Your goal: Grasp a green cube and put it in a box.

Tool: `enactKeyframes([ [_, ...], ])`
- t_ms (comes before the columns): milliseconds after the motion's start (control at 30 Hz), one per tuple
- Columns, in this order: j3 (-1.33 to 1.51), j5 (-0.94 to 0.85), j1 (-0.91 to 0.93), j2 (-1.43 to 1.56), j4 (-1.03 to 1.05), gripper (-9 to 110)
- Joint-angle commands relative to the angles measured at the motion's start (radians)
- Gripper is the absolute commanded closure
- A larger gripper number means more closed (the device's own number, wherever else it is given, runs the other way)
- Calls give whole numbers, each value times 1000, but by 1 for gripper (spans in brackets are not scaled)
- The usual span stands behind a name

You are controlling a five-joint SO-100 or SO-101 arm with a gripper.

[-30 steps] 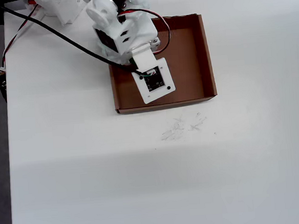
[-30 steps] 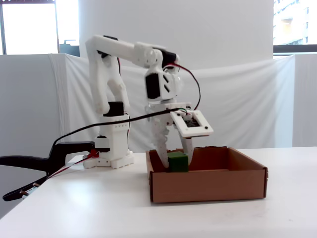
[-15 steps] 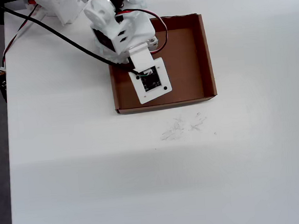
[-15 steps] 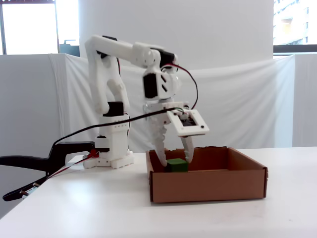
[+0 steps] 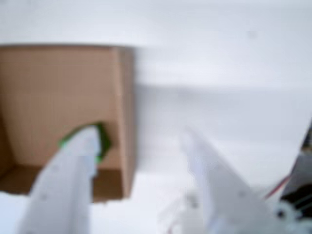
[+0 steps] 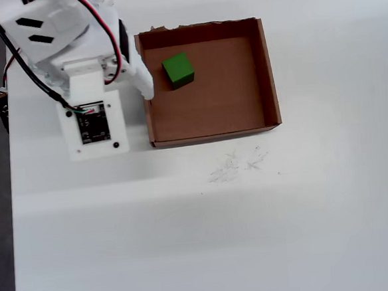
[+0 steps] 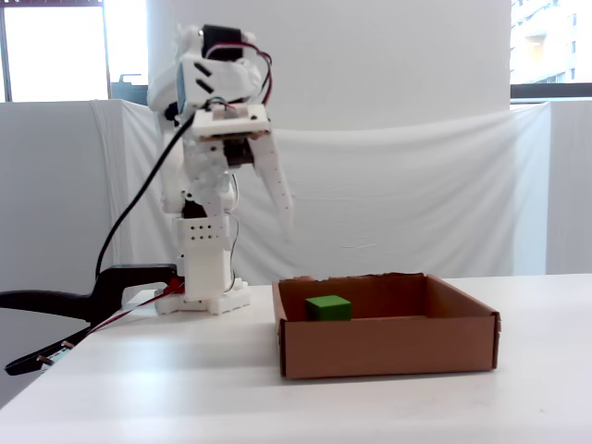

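Green cube (image 6: 178,70) resting inside box (image 6: 267,74) near its far-left corner in overhead view, gripper (image 5: 139,141) raised clear, jaws apart, empty.

A makeshift lab or office corner: a plain white table (image 7: 185,388), white cloth backdrop (image 7: 444,203) (hung like a screen), windows (image 7: 51,51) at upper left.

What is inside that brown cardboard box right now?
Only the green cube, resting on the floor of the box near its far left corner in the overhead view. The rest of the floor shows bare. The open hand is outside, holding nothing.
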Motion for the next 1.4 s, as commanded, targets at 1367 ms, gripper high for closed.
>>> enactKeyframes([
  [1367,818,-244,308,897,69,82],
])
